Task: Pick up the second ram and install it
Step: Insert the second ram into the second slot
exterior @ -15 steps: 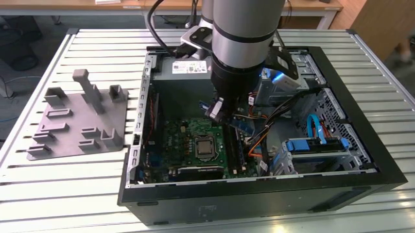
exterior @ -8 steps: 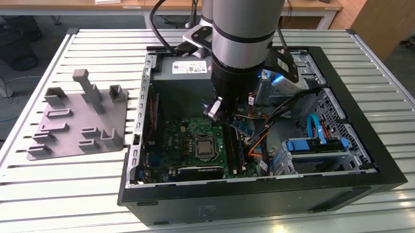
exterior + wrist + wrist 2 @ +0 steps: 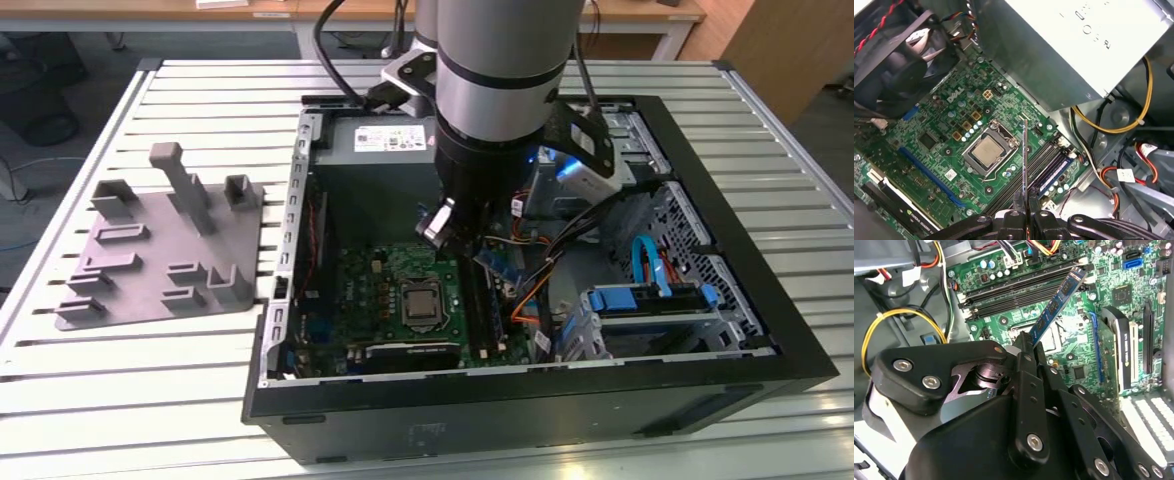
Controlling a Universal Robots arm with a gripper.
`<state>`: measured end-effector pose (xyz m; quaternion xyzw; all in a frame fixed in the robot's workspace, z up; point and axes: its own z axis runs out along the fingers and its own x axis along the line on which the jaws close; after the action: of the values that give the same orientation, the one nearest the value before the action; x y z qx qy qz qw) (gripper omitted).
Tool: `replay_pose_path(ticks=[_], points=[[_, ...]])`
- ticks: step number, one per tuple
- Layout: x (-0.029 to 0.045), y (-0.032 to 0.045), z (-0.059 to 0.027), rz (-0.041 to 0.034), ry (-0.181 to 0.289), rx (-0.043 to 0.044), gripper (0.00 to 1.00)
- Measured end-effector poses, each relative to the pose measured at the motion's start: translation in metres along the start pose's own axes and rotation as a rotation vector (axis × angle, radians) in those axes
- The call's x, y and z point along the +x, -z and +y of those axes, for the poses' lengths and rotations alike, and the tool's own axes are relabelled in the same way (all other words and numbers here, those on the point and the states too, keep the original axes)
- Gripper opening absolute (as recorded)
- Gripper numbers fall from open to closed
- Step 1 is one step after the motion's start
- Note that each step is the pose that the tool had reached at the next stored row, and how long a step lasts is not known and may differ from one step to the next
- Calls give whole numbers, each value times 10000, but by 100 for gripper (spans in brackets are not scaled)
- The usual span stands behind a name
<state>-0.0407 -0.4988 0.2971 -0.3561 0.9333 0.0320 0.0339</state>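
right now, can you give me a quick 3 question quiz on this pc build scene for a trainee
1. True or false: the gripper is shut on the second ram.
2. Multiple choice: the ram is now (A) seated in a slot, (B) held above the motherboard, (C) lying on the grey fixture.
3. Short answer: in the first wrist view, what square metal part lies on the board next to the stick's edge?

Key
1. True: the fingers pinch the stick near its middle.
2. B: it hangs over the board, clear of the memory slots.
3. The CPU socket.
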Motion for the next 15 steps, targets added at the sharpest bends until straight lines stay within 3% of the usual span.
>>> replay_pose_path(ticks=[15], points=[[1, -9, 0, -52, -1453, 126, 14]])
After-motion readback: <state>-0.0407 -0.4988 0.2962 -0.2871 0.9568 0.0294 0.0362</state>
